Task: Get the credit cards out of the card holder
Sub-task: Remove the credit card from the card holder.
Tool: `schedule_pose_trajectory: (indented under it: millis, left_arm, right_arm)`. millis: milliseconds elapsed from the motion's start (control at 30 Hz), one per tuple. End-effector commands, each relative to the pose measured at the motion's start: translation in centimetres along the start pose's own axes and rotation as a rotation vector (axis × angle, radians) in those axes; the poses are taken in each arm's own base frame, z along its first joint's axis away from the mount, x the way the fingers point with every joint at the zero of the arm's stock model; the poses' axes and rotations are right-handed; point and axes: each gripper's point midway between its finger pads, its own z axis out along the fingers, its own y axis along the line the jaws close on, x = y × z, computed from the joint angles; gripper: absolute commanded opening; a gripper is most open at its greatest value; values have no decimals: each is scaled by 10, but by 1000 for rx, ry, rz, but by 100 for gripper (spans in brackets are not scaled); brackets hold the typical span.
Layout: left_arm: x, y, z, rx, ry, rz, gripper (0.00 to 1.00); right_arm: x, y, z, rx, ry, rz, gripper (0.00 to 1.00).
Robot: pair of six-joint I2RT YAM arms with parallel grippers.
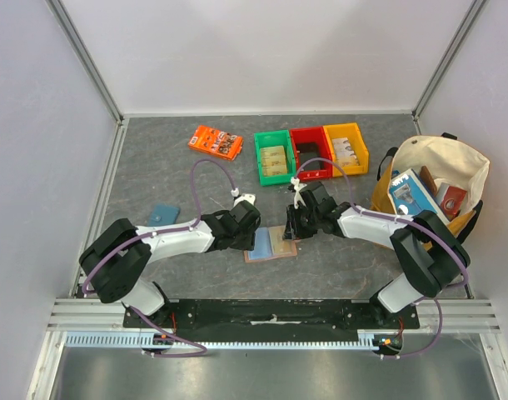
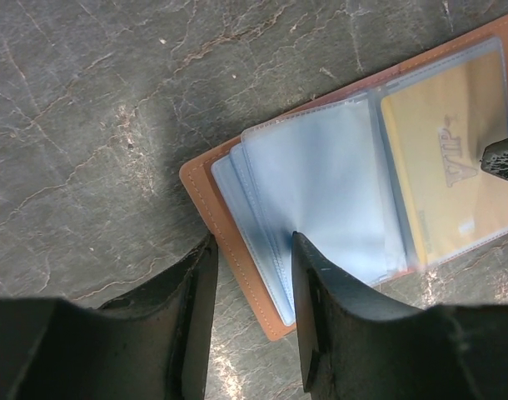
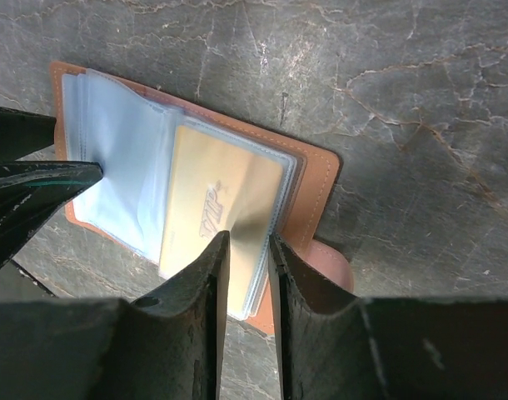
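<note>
Your left gripper is straddling, half open, the 9 o'clock edge of the open card holder mid-table. Your right gripper is bracketing the gold card at 3 o'clock, jaws narrow; you cannot tell if it is pinching.

Dark veined stone tabletop, plain pale walls.

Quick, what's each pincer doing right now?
Left pincer: open, straddling an edge of the card holder.
Right pincer: narrow around the gold card; grip cannot be told.
</note>
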Motion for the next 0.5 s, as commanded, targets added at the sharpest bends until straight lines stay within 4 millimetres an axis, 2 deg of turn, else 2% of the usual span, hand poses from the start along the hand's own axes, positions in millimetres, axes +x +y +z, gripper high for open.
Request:
schedule_pose_trajectory:
  millis: [0, 167, 467]
  left_arm:
    - [12, -9, 1, 45, 34, -37, 43]
    - [11, -10, 1, 51, 31, -40, 43]
    - [10, -11, 0, 59, 27, -45, 43]
  right_arm:
    - [-11, 19, -3, -65, -23, -19, 31]
    - [-23, 32, -15, -91, -49, -34, 31]
    - [-31, 49, -30, -105, -42, -70, 36]
